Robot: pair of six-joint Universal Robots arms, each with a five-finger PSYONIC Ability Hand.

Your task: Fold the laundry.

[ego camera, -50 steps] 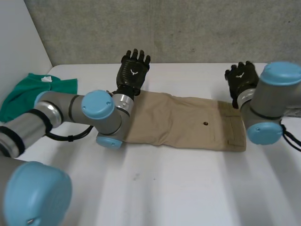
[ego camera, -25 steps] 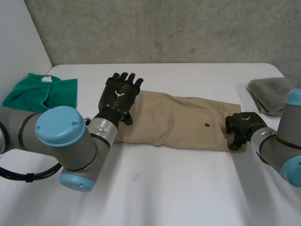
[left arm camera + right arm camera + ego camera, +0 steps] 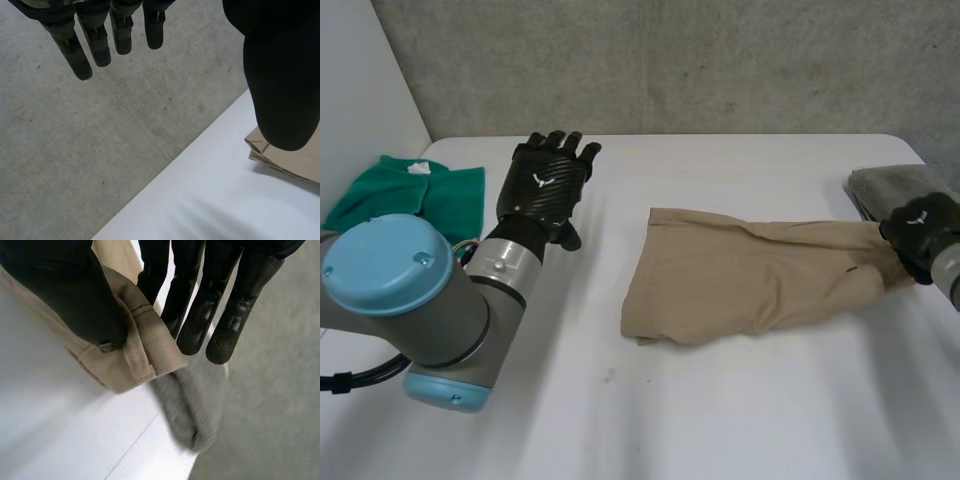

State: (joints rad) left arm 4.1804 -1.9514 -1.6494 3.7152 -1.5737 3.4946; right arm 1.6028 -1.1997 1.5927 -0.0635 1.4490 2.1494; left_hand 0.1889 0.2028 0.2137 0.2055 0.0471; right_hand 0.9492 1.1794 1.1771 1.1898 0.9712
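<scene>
Bench point(image 3: 740, 420): white, carrying three pieces of laundry.

Khaki shorts point(image 3: 740, 285): lying rumpled from the bench's middle toward its right edge. The waistband end is raised and the far end is flat. No crosswise fold is made yet; judged early in the task.

Green garment point(image 3: 410, 195): bunched at the rear left corner, looks unfolded.

Grey cloth point(image 3: 885, 190): at the right edge, state unclear.

Left hand point(image 3: 545, 185): fingers straight, grasping nothing, above the rear left area.

Right hand point(image 3: 920, 230): thumb pins the shorts' waistband point(image 3: 145, 340) against its fingers, above the grey cloth.
</scene>
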